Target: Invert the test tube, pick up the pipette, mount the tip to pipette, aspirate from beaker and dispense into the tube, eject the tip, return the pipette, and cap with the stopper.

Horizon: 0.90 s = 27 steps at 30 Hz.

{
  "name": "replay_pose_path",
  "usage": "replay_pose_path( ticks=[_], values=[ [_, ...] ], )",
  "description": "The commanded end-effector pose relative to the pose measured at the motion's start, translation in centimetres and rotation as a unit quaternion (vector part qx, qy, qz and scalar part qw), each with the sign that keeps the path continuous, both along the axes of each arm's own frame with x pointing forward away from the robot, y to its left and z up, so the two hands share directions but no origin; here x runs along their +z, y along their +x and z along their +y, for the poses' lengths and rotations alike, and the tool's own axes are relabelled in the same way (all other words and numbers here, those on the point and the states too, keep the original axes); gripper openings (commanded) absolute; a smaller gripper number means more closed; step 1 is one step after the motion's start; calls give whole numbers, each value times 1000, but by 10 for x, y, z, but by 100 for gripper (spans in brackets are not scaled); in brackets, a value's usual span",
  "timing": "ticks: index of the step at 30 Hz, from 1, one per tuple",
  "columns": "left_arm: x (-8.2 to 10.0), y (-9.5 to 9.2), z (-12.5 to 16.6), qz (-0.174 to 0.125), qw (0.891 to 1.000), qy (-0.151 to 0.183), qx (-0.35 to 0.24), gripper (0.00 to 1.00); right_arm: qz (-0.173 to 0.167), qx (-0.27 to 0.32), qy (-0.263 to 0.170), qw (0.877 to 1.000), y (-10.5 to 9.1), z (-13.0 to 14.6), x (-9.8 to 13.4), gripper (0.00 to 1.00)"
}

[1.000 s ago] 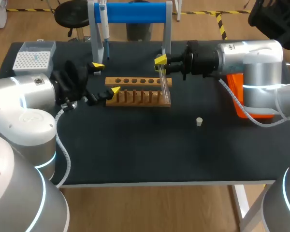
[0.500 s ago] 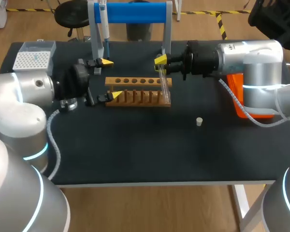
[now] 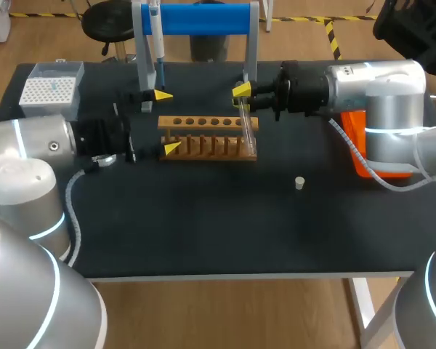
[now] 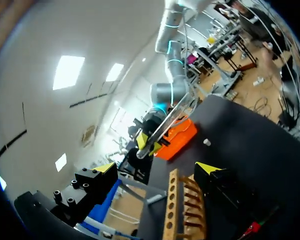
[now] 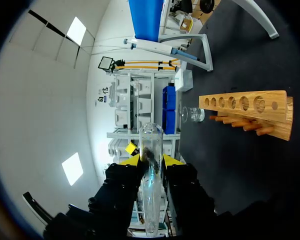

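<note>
1. Head view: the left gripper (image 3: 167,122) has mostly turned in place, and its yellow tips still stand wide apart at the left end of the wooden rack (image 3: 207,138), holding nothing. The right gripper (image 3: 242,98) has not shifted. It is clamped on the test tube (image 3: 247,131) at the rack's right end. The tube's long axis runs from the fingers toward the front of the table, high over it and nearly level. The right arm has the tube, so the turn-over looks to be its job. The stopper (image 3: 299,182) lies alone on the table, well apart from the rack. The pipette (image 3: 158,43) hangs on the blue stand behind.

2. Left wrist view: the fingers are spread wide and empty, and the rack (image 4: 172,210) lies ahead between them. Far beyond it the tube (image 4: 170,117) slants across the view from the other arm's yellow tip.

3. Right wrist view: both fingers (image 5: 130,160) press the clear, empty-looking glass tube (image 5: 151,170) from two sides. Its rounded end juts out past the tips. The row of holes in the rack (image 5: 250,112) lies ahead and to one side, with a beaker (image 5: 191,114) just beyond it.
</note>
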<state>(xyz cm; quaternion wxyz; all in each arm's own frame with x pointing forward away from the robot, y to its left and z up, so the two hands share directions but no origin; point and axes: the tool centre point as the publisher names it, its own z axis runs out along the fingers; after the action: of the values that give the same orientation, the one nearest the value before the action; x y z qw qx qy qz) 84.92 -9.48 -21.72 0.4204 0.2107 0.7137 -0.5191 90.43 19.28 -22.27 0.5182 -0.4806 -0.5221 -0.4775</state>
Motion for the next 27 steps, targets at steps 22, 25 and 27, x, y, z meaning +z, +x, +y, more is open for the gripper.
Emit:
replay_pose_path(
  ticks=[22, 25, 27],
  values=[
    [13, 4, -44, -313, 939, 94, -110, 100, 0, 0, -2, 1000, 0, 0, 1, 0],
    [12, -1, -54, -322, 935, 96, -112, 100, 0, 0, -2, 1000, 0, 0, 1, 0],
    [11, -4, -60, -326, 934, 93, -113, 100, 0, 0, -2, 1000, 0, 0, 1, 0]
  ],
)
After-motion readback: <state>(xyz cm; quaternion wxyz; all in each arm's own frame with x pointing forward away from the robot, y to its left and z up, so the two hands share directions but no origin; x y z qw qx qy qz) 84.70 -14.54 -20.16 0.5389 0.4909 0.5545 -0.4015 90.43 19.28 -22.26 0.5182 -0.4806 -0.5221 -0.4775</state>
